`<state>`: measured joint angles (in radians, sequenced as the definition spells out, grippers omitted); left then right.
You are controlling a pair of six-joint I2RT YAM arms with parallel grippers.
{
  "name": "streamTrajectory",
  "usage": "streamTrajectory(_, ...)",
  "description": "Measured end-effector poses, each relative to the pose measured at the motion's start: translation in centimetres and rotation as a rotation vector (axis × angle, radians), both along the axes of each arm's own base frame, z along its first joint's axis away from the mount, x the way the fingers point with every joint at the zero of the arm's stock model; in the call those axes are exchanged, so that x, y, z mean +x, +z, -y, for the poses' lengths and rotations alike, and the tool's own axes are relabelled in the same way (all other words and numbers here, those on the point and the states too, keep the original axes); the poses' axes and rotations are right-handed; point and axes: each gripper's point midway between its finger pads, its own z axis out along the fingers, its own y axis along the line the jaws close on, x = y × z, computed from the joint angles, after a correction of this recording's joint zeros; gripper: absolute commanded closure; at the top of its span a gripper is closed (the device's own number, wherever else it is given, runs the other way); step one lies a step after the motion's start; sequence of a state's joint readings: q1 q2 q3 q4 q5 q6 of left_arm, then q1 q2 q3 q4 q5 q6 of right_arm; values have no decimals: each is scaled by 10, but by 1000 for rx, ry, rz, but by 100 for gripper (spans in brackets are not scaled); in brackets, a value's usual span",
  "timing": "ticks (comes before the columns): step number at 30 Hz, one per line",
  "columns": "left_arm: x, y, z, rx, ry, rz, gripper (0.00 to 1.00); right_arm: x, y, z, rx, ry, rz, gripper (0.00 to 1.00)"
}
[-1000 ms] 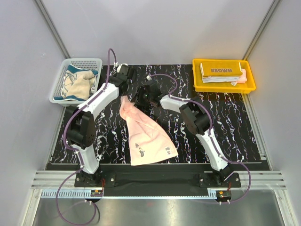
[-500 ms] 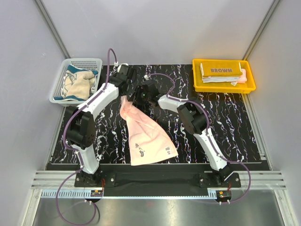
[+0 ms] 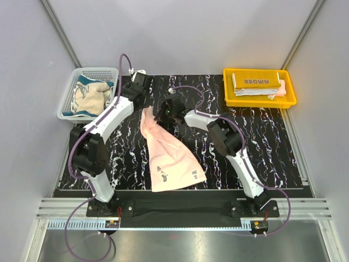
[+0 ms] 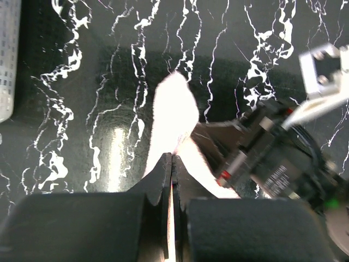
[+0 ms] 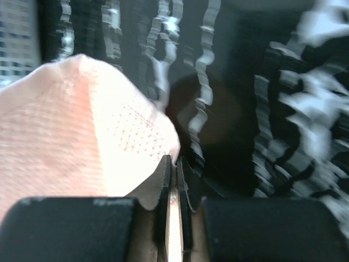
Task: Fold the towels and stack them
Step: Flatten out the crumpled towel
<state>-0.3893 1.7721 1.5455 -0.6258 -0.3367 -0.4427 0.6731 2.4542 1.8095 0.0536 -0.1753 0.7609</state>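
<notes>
- The pink towel is held up by its far edge, the rest spread on the black mat.
- The left gripper is clamped on that edge.
- The right gripper is closing on the towel lower down.
- In the yellow tray folded towels are stacked; a cream-teal towel is bunched in the white basket.

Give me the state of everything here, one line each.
pink towel: unfolded, far end lifted, rest lying on the table
left gripper: shut on pink towel
right gripper: closing on pink towel
cream-teal towel: crumpled in the white basket
folded towels: stacked in the yellow tray, BROWN lettering on top
</notes>
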Motion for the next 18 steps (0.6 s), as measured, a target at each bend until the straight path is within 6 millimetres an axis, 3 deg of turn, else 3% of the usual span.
streamTrajectory(3, 1, 6, -8, -4, 16, 14, 100, -2, 2, 23, -77, -17, -3, 93)
streamTrajectory(7, 9, 12, -22, -21, 35, 38, 100, 9, 22, 75, -167, -67, 15, 93)
streamTrajectory(12, 22, 18, -23, -60, 2, 74, 100, 40, 81, 144, -284, -132, 149, 93)
streamTrajectory(16, 39, 27, -10, -92, -49, 105, 100, 47, 120, 169, -415, -137, 286, 92)
streamTrajectory(18, 52, 30, -3, -110, -74, 128, 100, 52, 130, 177, -484, -137, 338, 92)
